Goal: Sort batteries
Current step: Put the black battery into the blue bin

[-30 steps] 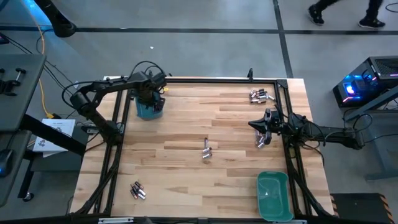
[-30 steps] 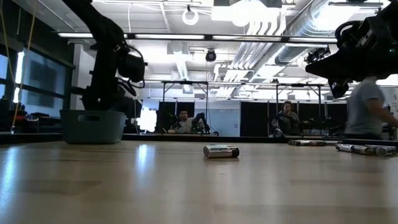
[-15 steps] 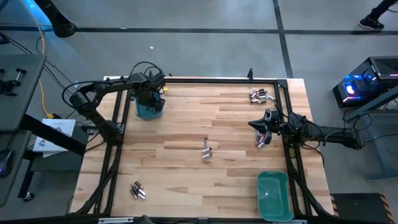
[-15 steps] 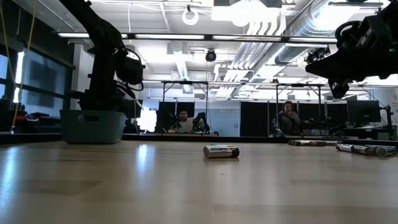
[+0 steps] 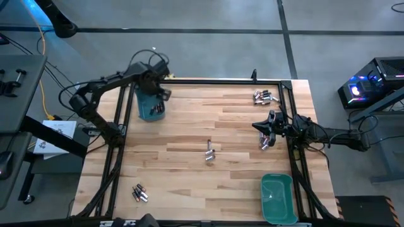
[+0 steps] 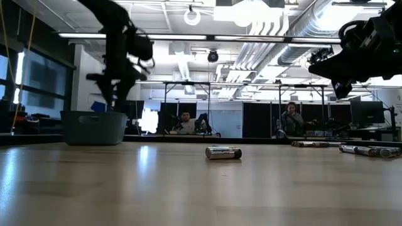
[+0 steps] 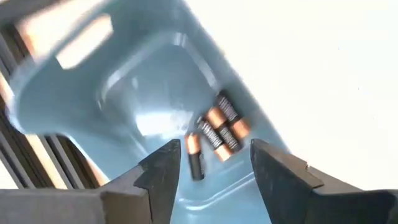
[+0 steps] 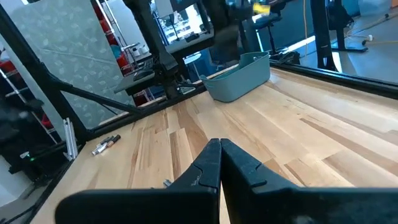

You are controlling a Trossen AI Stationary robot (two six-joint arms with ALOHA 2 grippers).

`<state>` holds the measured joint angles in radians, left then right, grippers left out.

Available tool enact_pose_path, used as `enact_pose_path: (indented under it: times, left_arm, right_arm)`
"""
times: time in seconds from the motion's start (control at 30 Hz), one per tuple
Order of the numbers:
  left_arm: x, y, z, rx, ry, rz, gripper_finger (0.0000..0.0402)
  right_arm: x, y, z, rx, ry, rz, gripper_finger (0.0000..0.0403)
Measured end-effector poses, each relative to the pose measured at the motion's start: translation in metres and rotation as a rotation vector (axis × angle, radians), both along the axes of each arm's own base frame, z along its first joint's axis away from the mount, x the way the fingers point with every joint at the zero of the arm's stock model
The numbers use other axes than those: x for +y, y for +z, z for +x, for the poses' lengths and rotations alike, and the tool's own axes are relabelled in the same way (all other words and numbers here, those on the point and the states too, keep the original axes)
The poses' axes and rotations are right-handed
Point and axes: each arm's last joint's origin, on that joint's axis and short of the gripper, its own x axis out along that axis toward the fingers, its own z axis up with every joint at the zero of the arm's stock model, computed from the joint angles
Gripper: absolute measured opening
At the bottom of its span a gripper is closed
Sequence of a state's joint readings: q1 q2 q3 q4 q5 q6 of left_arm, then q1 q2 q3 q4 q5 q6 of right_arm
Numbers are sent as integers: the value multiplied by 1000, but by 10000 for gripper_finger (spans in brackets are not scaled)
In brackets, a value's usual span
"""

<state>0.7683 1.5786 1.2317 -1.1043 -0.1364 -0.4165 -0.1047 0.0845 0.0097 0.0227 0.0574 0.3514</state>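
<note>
Left end effector (image 7: pixel 211 168), fingers apart and empty, has lifted off the bin (image 5: pixel 151 107); batteries (image 7: pixel 214 134) lie inside, one drop done. Right end effector (image 5: pixel 264 126), pinched together, waits.

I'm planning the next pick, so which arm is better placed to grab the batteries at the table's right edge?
Right. The right gripper hangs directly beside those batteries, while the left gripper is far across the table above its teal bin.
</note>
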Motion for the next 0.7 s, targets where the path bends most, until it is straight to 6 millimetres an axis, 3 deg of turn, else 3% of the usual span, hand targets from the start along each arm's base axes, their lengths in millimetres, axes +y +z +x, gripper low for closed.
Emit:
enact_pose_path:
  times: [0.13, 0.27, 0.4, 0.53, 0.7]
  left_arm:
    - [0, 47, 8, -119, -20, 117, 188]
    - [-13, 97, 14, -265, -57, 243, 188]
    - [-39, 134, 16, -401, -75, 362, 188]
    - [-65, 154, 16, -510, -79, 449, 188]
    - [-85, 159, 20, -527, -66, 497, 188]
  right_arm:
    - [0, 0, 0, -10, -1, 36, 0]
    - [-1, 5, 0, -114, -40, 329, 0]
    - [-2, 11, -1, -242, -71, 622, 0]
    - [-5, 11, -1, -282, -154, 664, 0]
    - [-5, 25, -3, -330, -161, 674, 0]
